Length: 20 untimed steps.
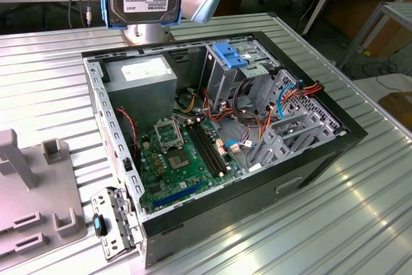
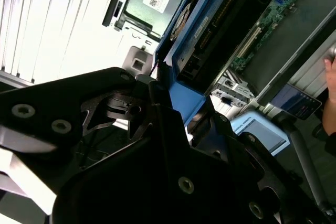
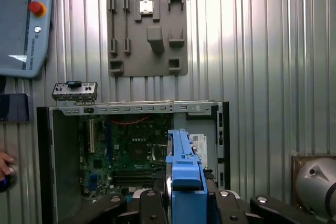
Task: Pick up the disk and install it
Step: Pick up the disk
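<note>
An open black computer case (image 1: 257, 203) lies on its side on the ribbed metal table (image 1: 302, 243), showing a green circuit board (image 1: 170, 165) on its floor, a grey power unit (image 1: 141, 76) in the far corner and a metal drive cage (image 1: 283, 127) threaded with red, orange and blue wires (image 1: 293, 91). A blue plastic carrier (image 1: 230, 54) sits at the cage's far end. On the exterior view's left a grey moulded holder plate (image 1: 32, 204) rests on the table, and a small metal bracket (image 1: 114, 220) with a blue latch stands at the case's near corner.
</note>
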Available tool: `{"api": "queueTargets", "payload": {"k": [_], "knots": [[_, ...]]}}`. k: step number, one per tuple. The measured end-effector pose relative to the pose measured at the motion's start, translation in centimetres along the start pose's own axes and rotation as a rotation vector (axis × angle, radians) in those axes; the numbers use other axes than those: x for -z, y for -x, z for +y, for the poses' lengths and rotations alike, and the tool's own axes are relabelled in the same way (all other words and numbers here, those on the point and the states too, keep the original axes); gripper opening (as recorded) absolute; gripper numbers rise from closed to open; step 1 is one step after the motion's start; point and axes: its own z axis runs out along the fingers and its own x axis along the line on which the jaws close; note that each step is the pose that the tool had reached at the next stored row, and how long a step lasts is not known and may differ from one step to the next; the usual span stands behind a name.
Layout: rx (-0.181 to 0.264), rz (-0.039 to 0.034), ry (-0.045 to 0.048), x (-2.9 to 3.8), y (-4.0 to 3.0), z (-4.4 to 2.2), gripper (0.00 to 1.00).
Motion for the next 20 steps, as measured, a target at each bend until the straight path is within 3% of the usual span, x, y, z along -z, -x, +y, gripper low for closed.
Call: {"api": "queueTargets", "payload": {"k": [7,20], "knots": [[0.000,0.0000,0.0000,-0.08,-0.64,-0.67,0.37],[0.000,0.0000,0.0000,-0.30,-1.57,-2.88,0.37]]}}
